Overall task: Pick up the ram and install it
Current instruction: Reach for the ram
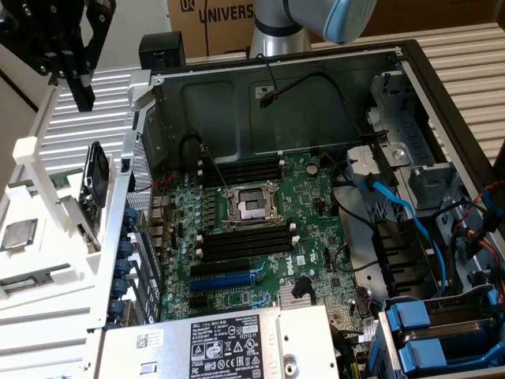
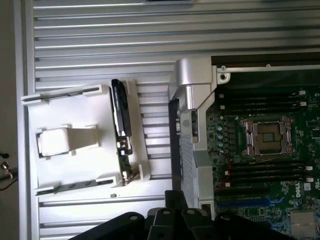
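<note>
Two rams stand in the white holder beside the computer case.

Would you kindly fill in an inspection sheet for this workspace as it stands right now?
Surface: ribbed metal table carrying a white holder and an open computer case.
Job's things: two rams stand on edge in the white holder, outside the case, not installed; the memory slots flank the open processor socket.
Clutter: silver processor chip lying in the holder; power supply at the case's near edge.
Grippers: the pincer hangs above the holder, apart from the rams, nothing seen in it.
Cables: blue cables and a black cable inside the case.
Surroundings: cardboard box behind the case.
</note>
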You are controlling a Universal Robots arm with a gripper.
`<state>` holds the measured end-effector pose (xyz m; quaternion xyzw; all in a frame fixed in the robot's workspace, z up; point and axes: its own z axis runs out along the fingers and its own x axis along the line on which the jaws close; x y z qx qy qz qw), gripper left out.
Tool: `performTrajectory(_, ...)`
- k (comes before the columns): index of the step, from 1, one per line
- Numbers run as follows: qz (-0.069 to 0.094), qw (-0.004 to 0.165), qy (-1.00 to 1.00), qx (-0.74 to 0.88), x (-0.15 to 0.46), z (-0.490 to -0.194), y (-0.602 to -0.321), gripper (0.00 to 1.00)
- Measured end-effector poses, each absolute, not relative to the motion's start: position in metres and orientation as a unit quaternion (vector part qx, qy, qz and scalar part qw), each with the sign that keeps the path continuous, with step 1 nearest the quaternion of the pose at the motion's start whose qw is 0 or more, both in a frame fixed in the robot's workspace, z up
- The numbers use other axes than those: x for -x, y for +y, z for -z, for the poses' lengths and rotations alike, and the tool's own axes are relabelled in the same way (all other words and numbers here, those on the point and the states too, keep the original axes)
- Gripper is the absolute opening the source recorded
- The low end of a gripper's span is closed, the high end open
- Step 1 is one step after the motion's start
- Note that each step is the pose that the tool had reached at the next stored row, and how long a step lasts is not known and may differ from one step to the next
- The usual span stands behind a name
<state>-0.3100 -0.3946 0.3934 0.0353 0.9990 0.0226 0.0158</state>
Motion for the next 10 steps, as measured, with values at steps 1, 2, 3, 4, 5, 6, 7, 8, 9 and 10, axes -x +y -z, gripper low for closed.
performTrajectory(1,-0.023,0.016,0.999,-0.035,0.314,-0.393,-0.395,0.11)
performTrajectory(2,-0.023,0.016,0.999,-0.035,0.319,-0.393,-0.395,0.11)
performTrajectory(3,-0.023,0.016,0.999,-0.035,0.323,-0.393,-0.395,0.11)
performTrajectory(4,-0.023,0.016,0.999,-0.035,0.328,-0.393,-0.395,0.11)
performTrajectory(5,-0.023,0.016,0.999,-0.035,0.333,-0.393,-0.395,0.11)
performTrajectory(6,-0.023,0.016,0.999,-0.035,0.337,-0.393,-0.395,0.11)
performTrajectory(7,-0.023,0.016,0.999,-0.035,0.342,-0.393,-0.395,0.11)
performTrajectory(8,-0.023,0.016,0.999,-0.035,0.346,-0.393,-0.395,0.11)
performTrajectory(9,-0.023,0.016,0.999,-0.035,0.351,-0.393,-0.395,0.11)
performTrajectory(10,-0.023,0.016,0.999,-0.035,0.355,-0.393,-0.395,0.11)
